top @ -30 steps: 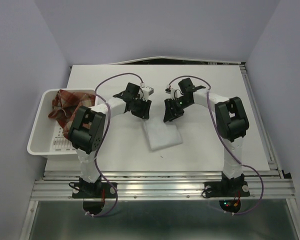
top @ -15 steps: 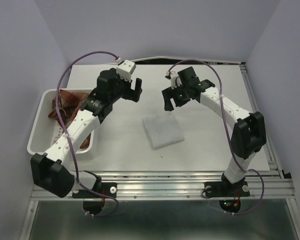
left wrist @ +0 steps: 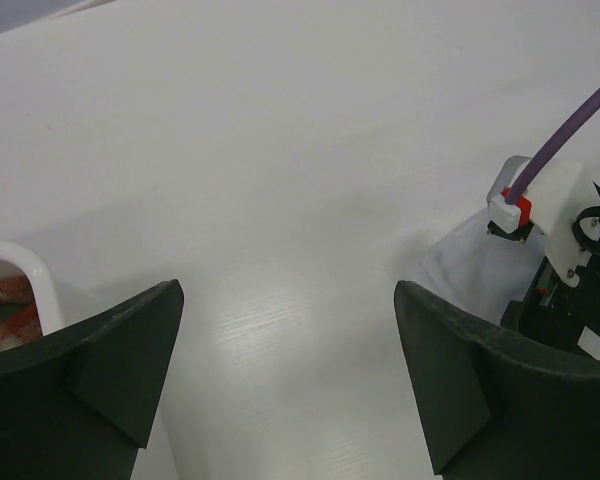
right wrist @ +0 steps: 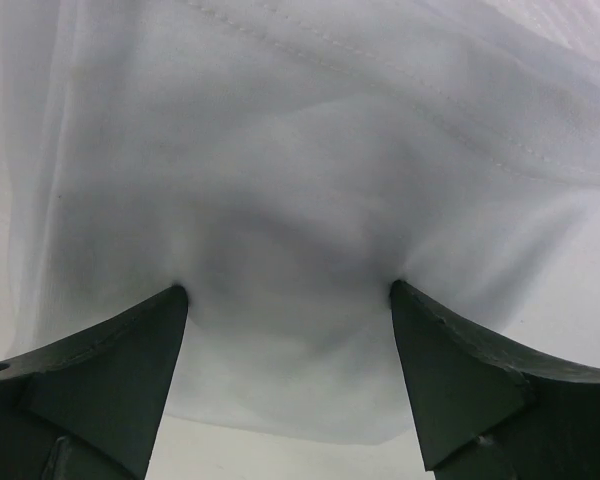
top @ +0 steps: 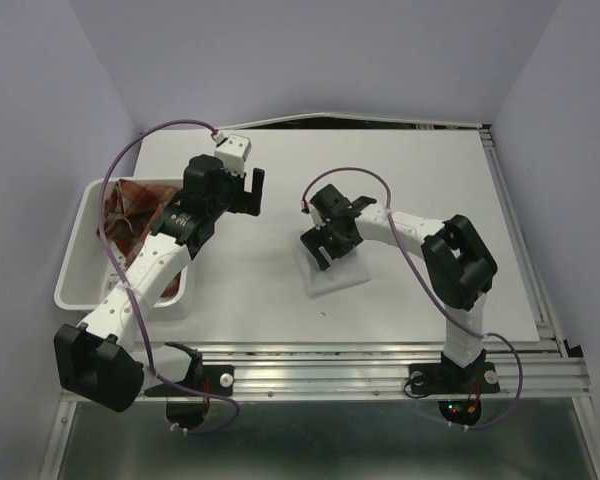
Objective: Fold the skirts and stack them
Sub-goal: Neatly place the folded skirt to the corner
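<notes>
Folded white skirt [top: 345,275] lies at desk centre. Right claw [top: 322,247] is spread wide with both tips pressing into the cloth (apparently flattening it). Advise even pressure, then a straight lift. Left claw [top: 248,190] gapes empty near the basket [top: 100,300] at the left edge, which holds a plaid skirt [top: 130,205].

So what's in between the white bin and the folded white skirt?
Just bare white table. Nothing lies between the bin and the folded white skirt. The top external view shows that.
</notes>
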